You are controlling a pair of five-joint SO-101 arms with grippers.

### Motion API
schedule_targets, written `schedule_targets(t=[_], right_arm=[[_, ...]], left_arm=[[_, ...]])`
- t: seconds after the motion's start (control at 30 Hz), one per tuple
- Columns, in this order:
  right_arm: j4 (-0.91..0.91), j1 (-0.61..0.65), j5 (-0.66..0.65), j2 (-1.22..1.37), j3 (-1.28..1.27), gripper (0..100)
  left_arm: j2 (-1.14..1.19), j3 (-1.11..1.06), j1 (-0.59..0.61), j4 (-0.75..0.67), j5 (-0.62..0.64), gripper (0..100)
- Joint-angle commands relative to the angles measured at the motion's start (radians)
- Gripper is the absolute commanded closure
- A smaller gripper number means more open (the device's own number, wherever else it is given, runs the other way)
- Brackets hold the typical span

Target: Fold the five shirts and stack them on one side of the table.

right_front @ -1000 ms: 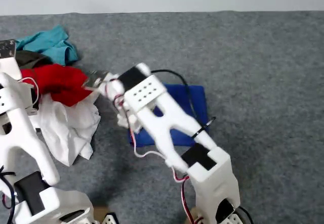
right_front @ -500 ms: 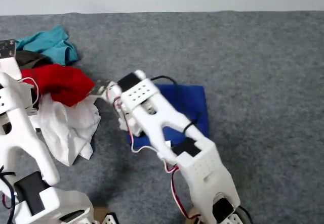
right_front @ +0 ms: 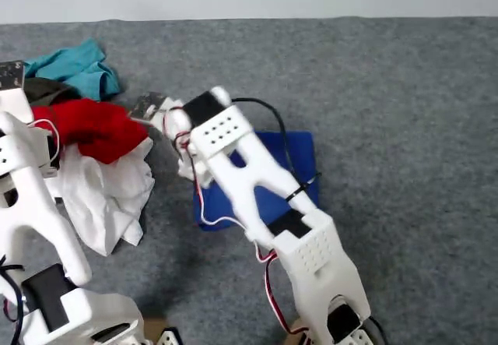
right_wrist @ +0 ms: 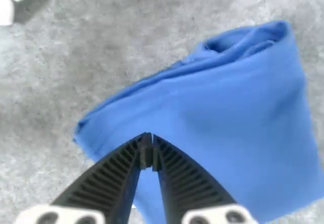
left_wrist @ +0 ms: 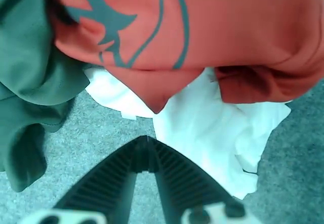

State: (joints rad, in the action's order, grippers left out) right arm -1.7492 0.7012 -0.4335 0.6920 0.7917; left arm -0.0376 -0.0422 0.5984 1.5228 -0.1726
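Right wrist view: closed pincer (right_wrist: 147, 152) over smooth, folded blue shirt (right_wrist: 228, 133) (nubbly grey table (right_wrist: 91, 67)).

The right arm (right_front: 222, 135) lies across the folded blue shirt (right_front: 299, 154), hiding most of it. A dark olive shirt (right_front: 47, 89) shows only as a sliver, buried between the teal shirt (right_front: 78, 68) and the red shirt (right_front: 93, 127). The white shirt (right_front: 109, 197) disappears under the red one and behind the left arm (right_front: 27, 201), itself cut by the frame's edge.
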Motion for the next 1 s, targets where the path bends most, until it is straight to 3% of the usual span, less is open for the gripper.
schedule_targets(t=[0.0,0.2,0.57,0.97], right_arm=[[0.012,-0.01,-0.02,0.051,0.051,98.9],[0.11,0.012,-0.02,0.171,0.054,98.9],[-0.033,-0.044,-0.02,-0.004,0.135,98.9],[0.438,-0.113,-0.029,0.197,0.135,98.9]], left_arm=[[-0.054,0.01,0.003,-0.018,0.0,100],[-0.051,0.01,0.003,-0.018,0.0,100],[-0.054,0.005,-0.002,-0.017,0.0,100],[-0.048,0.005,-0.002,-0.014,0.0,100]])
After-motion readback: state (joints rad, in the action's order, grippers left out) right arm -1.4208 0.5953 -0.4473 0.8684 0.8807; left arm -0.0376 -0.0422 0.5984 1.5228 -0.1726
